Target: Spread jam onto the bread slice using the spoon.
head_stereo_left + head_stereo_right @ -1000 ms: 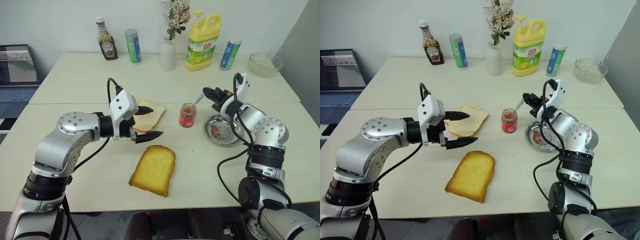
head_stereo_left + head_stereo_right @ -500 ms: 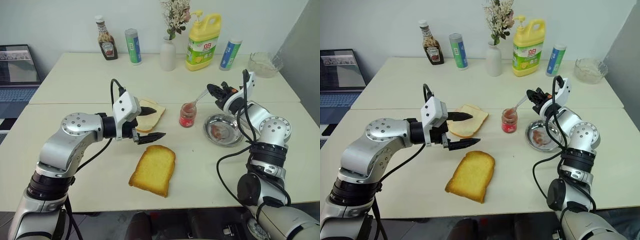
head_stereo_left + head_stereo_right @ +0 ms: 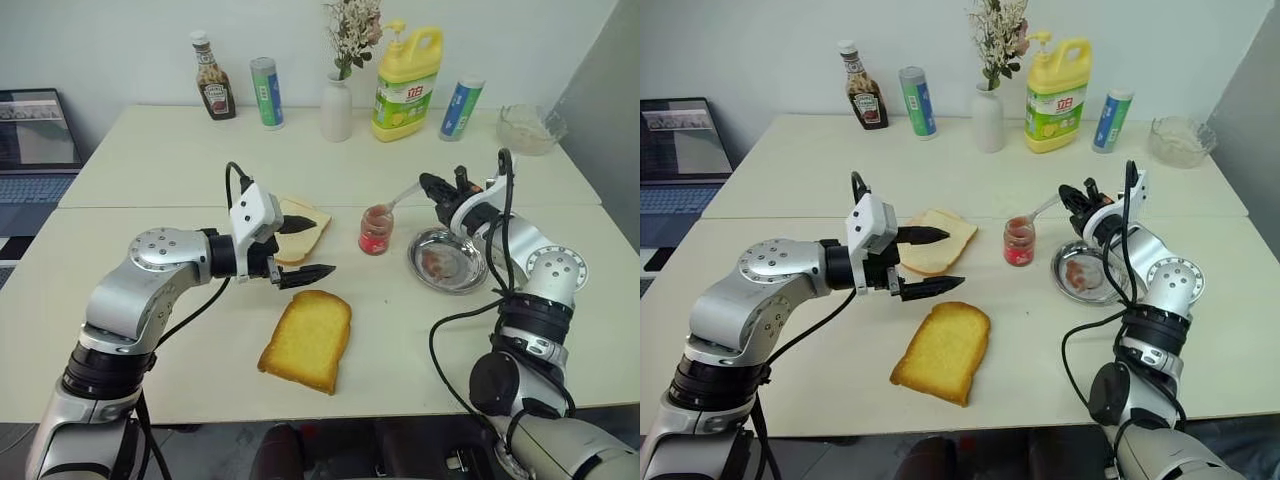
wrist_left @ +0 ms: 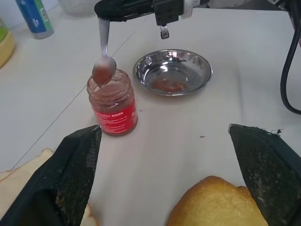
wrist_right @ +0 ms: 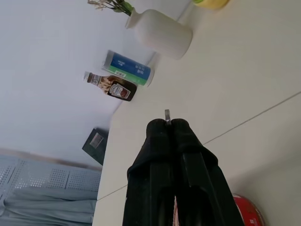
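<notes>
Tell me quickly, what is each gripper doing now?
Left gripper: open, empty.
Right gripper: shut on the spoon, its bowl at the jam jar's mouth.

Red jam [image 3: 375, 232] in clear glass, a silver spoon [image 4: 103, 55] above it — beside the jar, a golden-yellow bread slice [image 3: 308, 340], brown-crusted.

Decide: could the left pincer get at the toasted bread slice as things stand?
Probably yes. The left pincer is open and hovers just beyond the bread slice, with bare table around it and nothing between them.
</notes>
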Controlling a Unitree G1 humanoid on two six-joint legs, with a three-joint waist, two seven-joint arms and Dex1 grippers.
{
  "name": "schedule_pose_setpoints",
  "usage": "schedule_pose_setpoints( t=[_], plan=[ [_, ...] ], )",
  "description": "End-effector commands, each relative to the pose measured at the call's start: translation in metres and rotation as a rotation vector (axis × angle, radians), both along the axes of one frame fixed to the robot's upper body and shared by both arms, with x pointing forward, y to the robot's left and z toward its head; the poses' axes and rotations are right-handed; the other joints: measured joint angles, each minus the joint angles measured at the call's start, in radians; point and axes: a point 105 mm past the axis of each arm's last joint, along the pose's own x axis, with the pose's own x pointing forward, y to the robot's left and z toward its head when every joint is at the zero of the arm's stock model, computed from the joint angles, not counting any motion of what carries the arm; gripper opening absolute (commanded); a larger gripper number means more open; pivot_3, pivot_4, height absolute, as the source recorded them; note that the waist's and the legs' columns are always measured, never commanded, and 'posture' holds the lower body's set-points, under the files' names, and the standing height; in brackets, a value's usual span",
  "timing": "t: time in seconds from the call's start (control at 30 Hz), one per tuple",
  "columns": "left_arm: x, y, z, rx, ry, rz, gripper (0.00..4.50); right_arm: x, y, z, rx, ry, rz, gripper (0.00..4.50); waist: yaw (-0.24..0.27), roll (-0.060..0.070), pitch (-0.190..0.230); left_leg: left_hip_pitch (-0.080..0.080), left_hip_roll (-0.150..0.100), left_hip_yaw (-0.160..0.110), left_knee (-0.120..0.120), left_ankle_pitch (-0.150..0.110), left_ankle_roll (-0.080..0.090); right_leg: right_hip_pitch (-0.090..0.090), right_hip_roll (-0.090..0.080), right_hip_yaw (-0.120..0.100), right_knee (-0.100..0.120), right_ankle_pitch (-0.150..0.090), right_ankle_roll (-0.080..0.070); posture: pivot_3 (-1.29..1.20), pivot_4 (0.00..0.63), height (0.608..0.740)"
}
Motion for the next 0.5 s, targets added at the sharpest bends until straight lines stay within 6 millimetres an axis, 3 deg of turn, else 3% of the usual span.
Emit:
schedule_pose_setpoints(
  t=[0.03, 0.37, 0.5],
  plan=[
    [0.000, 0.002, 0.011, -0.034, -0.024, 0.005, 4.50, -0.004, -0.007, 0.016, 0.047, -0.065, -0.034, 0.03, 0.000, 0.000, 0.000, 0.000, 0.000, 0.000, 0.000, 0.000, 0.000, 0.000, 0.000, 0.000, 0.000, 0.000, 0.000, 0.00, 0.150, 0.740],
    [0.000, 0.002, 0.011, -0.033, -0.020, 0.000, 4.50, -0.009, -0.009, 0.021, 0.097, -0.085, -0.042, 0.03, -0.001, 0.000, 0.000, 0.000, 0.000, 0.000, 0.000, 0.000, 0.000, 0.000, 0.000, 0.000, 0.000, 0.000, 0.000, 0.00, 0.150, 0.740],
    [-0.001, 0.007, 0.010, -0.015, -0.032, 0.008, 4.50, -0.019, 0.001, 0.041, 0.096, -0.180, 0.030, 0.03, -0.001, 0.001, 0.000, 0.000, 0.000, 0.000, 0.000, 0.000, 0.000, 0.000, 0.000, 0.000, 0.000, 0.000, 0.000, 0.00, 0.150, 0.740]
  ],
)
